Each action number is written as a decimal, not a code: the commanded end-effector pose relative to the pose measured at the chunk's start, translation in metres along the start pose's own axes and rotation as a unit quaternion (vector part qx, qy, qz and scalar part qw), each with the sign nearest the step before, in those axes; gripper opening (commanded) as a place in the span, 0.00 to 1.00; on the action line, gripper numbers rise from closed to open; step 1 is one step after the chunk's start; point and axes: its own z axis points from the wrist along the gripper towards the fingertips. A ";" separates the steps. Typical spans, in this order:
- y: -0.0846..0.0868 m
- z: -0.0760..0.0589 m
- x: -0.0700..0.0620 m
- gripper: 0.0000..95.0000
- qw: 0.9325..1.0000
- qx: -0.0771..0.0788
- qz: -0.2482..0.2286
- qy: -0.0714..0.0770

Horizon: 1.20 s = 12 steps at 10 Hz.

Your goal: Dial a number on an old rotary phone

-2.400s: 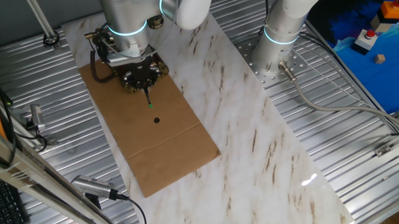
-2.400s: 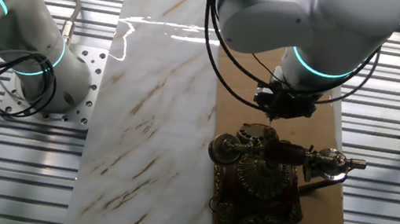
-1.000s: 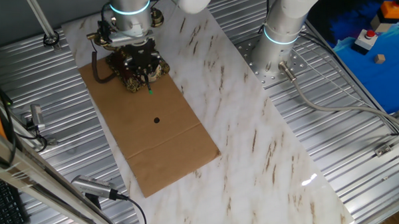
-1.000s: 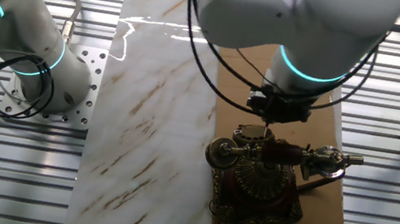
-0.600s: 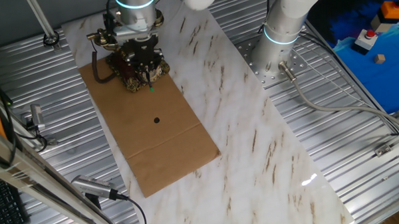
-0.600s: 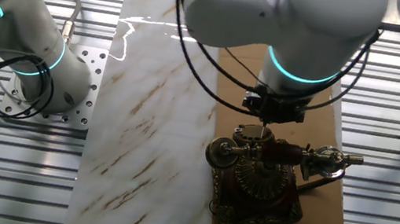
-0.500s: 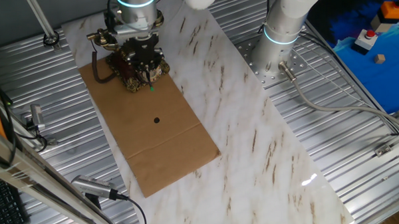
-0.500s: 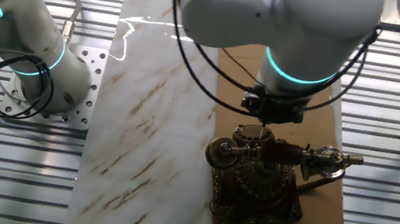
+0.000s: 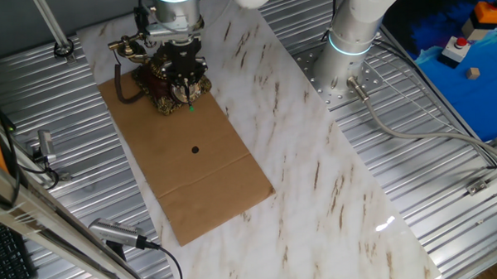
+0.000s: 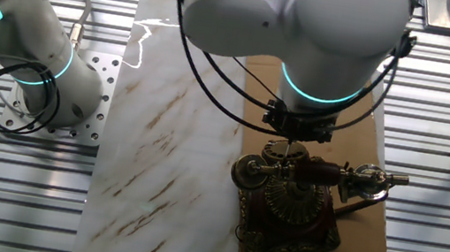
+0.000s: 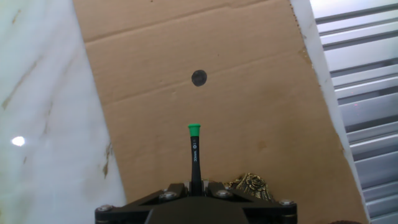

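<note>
The old rotary phone point(image 10: 289, 203), dark red-brown with gold trim and a round gold dial, stands on a cardboard sheet point(image 10: 370, 228), its brass-ended handset point(image 10: 318, 169) lying across the top. In one fixed view the phone point(image 9: 159, 80) sits partly under the arm. My gripper point(image 10: 297, 130) hangs just above the phone's dial side, shut on a thin black stick point(image 11: 194, 155) with a green tip point(image 11: 194, 129). In the hand view my gripper point(image 11: 196, 186) points the stick out over bare cardboard, and only a scrap of the phone's gold trim point(image 11: 250, 184) shows beside it.
A black dot point(image 11: 199, 78) marks the cardboard point(image 9: 206, 175) beyond the stick tip. The cardboard lies on a marble tabletop point(image 9: 313, 175) ringed by ribbed metal. A second white arm's base point(image 9: 350, 44) stands at the table's side.
My arm has lifted the gripper and stick a little and shifted them slightly, still over the phone. The phone has not moved.
</note>
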 end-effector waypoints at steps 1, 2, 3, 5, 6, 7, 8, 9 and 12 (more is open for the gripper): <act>-0.001 0.001 0.000 0.00 1.000 0.000 0.000 -0.001; -0.001 0.001 0.000 0.00 1.000 0.000 0.000 -0.002; -0.001 0.001 0.000 0.00 1.000 0.000 0.001 -0.003; 0.000 0.001 0.000 0.00 1.000 0.000 0.001 -0.003; 0.000 0.001 -0.001 0.00 1.000 0.002 0.003 -0.003; 0.001 0.000 -0.001 0.00 1.000 0.004 0.006 -0.003; 0.001 -0.001 -0.001 0.00 1.000 0.005 0.008 -0.004; 0.002 -0.001 -0.002 0.00 1.000 0.006 0.009 -0.004; 0.005 -0.001 0.000 0.00 1.000 0.009 0.011 -0.005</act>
